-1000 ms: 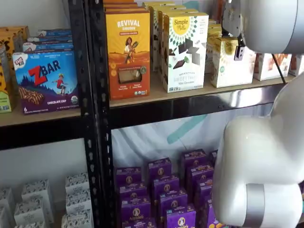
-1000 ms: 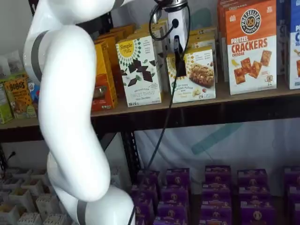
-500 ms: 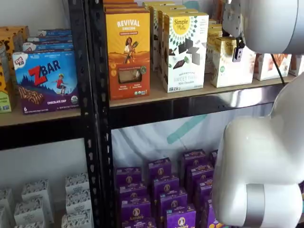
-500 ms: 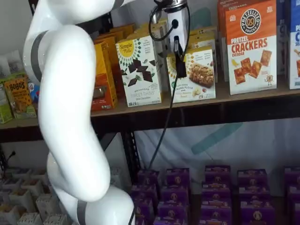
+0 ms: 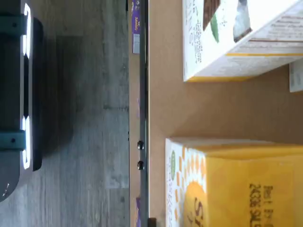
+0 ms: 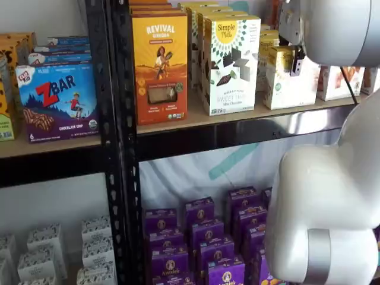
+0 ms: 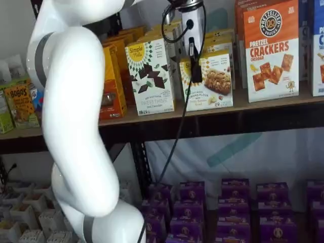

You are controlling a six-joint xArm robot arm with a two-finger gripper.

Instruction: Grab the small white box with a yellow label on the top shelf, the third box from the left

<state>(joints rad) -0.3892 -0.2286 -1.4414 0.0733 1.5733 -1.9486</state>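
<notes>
The small white box (image 6: 290, 80) with a yellow top edge stands on the top shelf (image 6: 196, 119), right of the taller Simple Mills box (image 6: 230, 62). It shows in both shelf views, with a cookie picture on its front (image 7: 212, 81). My gripper (image 7: 195, 75) hangs in front of the box's upper left part, white body above and black fingers down. In a shelf view the fingers (image 6: 294, 64) overlap the box's top edge. No gap between the fingers shows. The wrist view shows the white box's yellow top and the Simple Mills box on the tan board.
An orange Revival box (image 6: 159, 65) stands left of the Simple Mills box. A Pretzel Crackers box (image 7: 271, 50) stands right of the white box. Purple boxes (image 7: 228, 207) fill the lower level. My white arm (image 7: 76, 116) and a black cable (image 7: 174, 142) hang in front of the rack.
My gripper has stayed still in front of the small white box. The boxes have not moved.
</notes>
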